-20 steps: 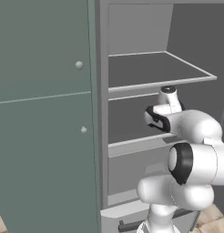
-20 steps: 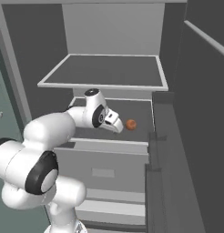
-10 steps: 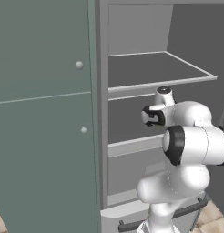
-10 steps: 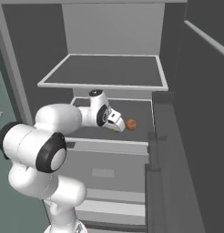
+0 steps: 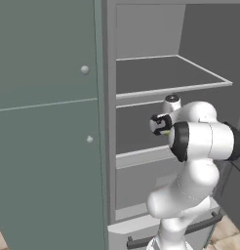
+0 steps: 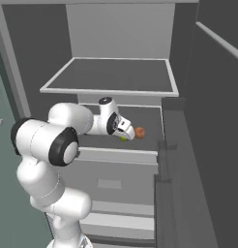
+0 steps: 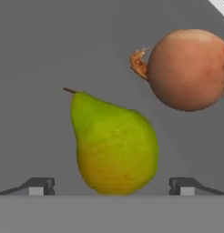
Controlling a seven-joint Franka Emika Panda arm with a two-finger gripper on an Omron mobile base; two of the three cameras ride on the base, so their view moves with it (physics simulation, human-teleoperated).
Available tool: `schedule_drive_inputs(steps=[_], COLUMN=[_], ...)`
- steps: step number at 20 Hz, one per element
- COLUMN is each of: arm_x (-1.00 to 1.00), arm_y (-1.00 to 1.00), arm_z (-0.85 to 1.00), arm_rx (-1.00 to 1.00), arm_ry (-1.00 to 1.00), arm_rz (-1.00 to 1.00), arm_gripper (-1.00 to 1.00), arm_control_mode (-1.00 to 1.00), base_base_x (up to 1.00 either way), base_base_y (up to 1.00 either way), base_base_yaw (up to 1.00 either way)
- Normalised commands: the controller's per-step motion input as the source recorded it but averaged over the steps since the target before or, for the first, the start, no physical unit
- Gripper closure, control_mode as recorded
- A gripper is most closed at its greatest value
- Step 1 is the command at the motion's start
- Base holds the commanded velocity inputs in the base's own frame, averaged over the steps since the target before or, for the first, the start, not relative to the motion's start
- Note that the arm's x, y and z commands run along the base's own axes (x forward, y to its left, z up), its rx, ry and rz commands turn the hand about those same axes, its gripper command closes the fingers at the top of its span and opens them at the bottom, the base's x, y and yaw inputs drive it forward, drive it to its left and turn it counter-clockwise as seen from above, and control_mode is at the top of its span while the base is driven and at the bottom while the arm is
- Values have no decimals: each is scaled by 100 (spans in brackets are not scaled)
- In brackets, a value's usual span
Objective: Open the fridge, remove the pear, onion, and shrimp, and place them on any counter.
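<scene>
The fridge (image 6: 118, 34) stands open, and the arm reaches into it over the middle shelf (image 6: 150, 127), under the upper shelf (image 5: 170, 73). The gripper (image 7: 112, 186) is open wide: in the hand view its two dark fingertips (image 7: 41, 185) stand far apart, one on each side of the pear (image 7: 114, 145), and they do not touch it. The pear is yellow-green, it lies on the grey shelf with the thin stem pointing up and to the left in this view. Behind it, toward the upper right, is the onion (image 7: 189, 69), a round reddish-brown ball, apart from the pear. The dry tip (image 7: 138, 63), a small curved orange piece, shows at the left edge of the onion. In the right base view the onion (image 6: 140, 132) lies just beside the gripper (image 6: 126, 131). To the left of the fridge is a grey-green cabinet (image 5: 44, 122) with round knobs.
</scene>
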Motion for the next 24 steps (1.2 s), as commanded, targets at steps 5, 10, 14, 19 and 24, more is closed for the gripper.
schedule_drive_inputs(steps=[5,10,14,19,24], arm_x=[42,33,3,0,-4], arm_y=[-13,-10,0,0,0], arm_z=[-25,-26,-20,-27,-29], arm_rx=[0,0,0,0,0], arm_ry=[0,0,2,9,13], arm_rz=[0,0,0,0,0], arm_gripper=[-100,-100,100,100,100], arm_control_mode=[-100,-100,-100,-100,-100], base_base_x=[0,0,0,0,0], base_base_y=[0,0,0,0,0], base_base_yaw=[0,0,0,0,0])
